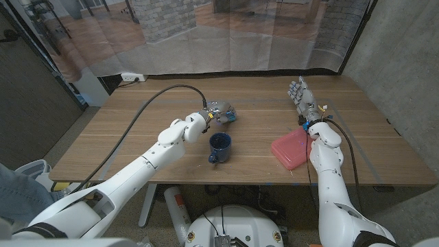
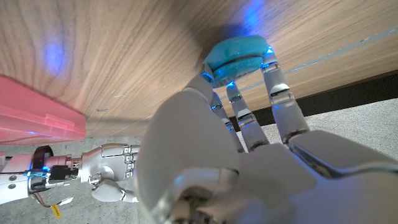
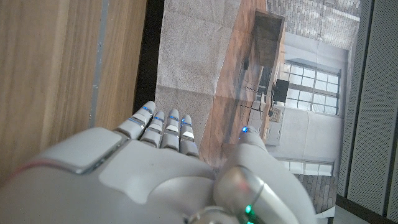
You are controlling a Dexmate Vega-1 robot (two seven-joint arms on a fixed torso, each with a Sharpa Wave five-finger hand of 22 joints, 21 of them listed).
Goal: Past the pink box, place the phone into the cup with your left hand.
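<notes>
The wooden counter (image 1: 195,161) stands before a backdrop sheet printed with a room scene, with a grey concrete wall (image 1: 405,62) beside it. The dark blue cup (image 1: 219,147) sits near the counter's middle. Just beyond the cup, the left hand (image 1: 218,113) pinches the light-blue phone (image 2: 239,56) in its fingertips. The pink box (image 1: 293,150) lies well apart from the cup. Beyond the box, the right hand (image 1: 300,95) is spread, holding nothing.
</notes>
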